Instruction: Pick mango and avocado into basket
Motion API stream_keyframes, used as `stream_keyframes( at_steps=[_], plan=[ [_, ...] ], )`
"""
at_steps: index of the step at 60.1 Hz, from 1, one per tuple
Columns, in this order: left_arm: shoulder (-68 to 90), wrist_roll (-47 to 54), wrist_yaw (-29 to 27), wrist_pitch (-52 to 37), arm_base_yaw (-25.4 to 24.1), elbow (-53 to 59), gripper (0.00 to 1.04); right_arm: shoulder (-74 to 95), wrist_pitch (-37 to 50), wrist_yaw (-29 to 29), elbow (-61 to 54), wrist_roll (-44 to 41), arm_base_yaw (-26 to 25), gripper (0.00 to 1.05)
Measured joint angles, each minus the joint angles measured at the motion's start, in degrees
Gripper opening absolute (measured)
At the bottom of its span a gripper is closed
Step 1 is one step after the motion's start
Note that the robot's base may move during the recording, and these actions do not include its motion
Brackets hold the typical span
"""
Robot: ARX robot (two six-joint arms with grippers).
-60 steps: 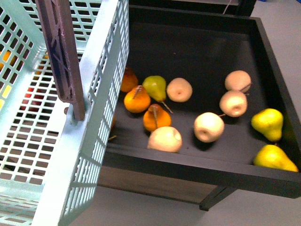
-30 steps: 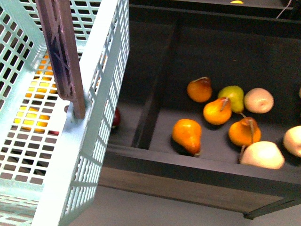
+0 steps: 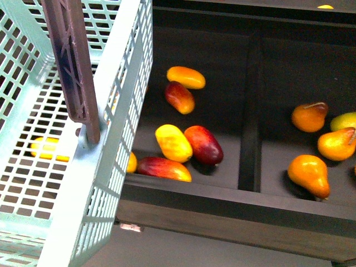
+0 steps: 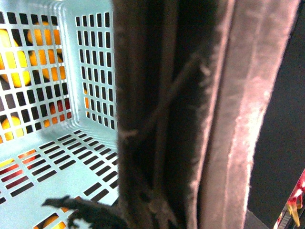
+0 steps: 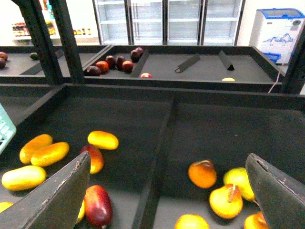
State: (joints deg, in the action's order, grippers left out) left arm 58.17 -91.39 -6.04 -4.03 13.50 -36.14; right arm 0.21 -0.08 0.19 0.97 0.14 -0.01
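Your right fingers point(image 5: 57, 195) stand spread, empty. The mango point(image 5: 103, 140) lies ahead in the tray point(image 3: 222, 194) compartment beside the basket point(image 3: 111, 83), long axis running finger to finger; rotate before closing.

Basket point(image 3: 125, 50) runs off the front view's left edge, its wall half hiding a yellow fruit point(image 3: 131, 162); the handle point(image 4: 214, 119) looms blurred up close.
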Motion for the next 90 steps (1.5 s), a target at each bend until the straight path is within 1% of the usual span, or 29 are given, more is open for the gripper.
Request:
stream_keyframes(
  at_steps=[72, 86, 90],
  plan=[
    [0.0, 0.0, 0.0, 0.0, 0.0, 0.0, 0.15, 0.0, 0.0, -0.2, 0.0, 0.0, 0.0, 0.96],
    [0.0, 0.7, -1.6, 0.0, -0.5, 0.0, 0.15, 0.0, 0.0, -0.6, 0.0, 0.0, 0.0, 0.96],
    [0.3, 2.8, 0.4, 2.6, -0.5, -0.9, 0.15, 0.0, 0.0, -0.5, 0.0, 0.0, 0.0, 0.96]
  ],
)
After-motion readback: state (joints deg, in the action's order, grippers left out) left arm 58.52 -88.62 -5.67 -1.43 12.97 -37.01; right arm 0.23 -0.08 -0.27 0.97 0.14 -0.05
